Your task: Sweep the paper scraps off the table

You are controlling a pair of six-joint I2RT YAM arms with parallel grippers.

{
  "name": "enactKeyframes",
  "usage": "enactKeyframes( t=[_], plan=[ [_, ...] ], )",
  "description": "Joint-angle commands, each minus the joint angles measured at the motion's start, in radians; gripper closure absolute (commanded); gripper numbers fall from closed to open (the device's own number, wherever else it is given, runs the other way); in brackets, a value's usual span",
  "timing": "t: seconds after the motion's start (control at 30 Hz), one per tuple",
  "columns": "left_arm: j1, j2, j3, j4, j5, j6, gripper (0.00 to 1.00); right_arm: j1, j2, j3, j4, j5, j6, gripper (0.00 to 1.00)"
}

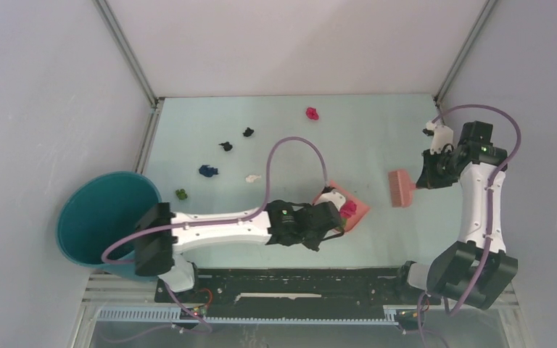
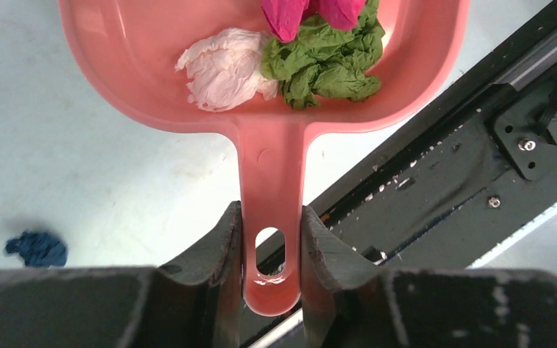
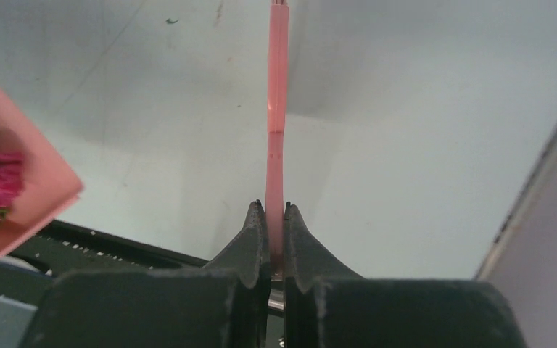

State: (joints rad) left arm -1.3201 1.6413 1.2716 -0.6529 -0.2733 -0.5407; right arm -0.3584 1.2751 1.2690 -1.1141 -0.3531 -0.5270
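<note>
Left hand [image 2: 270, 228] clamped on the handle of the dustpan [image 2: 138, 65], which carries white, green and magenta paper scraps [image 2: 225, 69]. Right hand [image 3: 274, 217] clenched on the brush [image 1: 401, 188], apart from the dustpan, to its right. Six more scraps lie scattered on the surface [image 1: 377, 130], left of centre.

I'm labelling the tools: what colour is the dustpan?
The dustpan is salmon pink; the left wrist view shows it best.
</note>
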Motion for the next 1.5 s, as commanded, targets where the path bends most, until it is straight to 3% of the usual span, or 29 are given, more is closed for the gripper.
enactKeyframes(
  t=[0.0,0.17,0.6,1.03,1.47],
  plan=[
    [-0.002,-0.138,0.040,-0.163,-0.091,-0.077,1.00,0.001,-0.010,-0.027,0.026,-0.121,0.000,1.00],
    [-0.004,-0.231,0.086,-0.325,-0.149,-0.150,1.00,0.033,-0.001,-0.030,0.026,-0.173,0.023,1.00],
    [-0.004,-0.408,0.278,-0.757,-0.287,-0.395,1.00,0.349,-0.045,-0.074,0.052,-0.192,0.167,1.00],
    [0.001,-0.613,0.195,-0.789,-0.359,-0.564,1.00,0.434,-0.019,-0.170,0.153,-0.285,0.254,1.00],
    [0.133,-0.743,0.130,-0.800,-0.513,-0.635,1.00,0.433,-0.012,-0.215,0.193,-0.281,0.269,1.00]
  ],
)
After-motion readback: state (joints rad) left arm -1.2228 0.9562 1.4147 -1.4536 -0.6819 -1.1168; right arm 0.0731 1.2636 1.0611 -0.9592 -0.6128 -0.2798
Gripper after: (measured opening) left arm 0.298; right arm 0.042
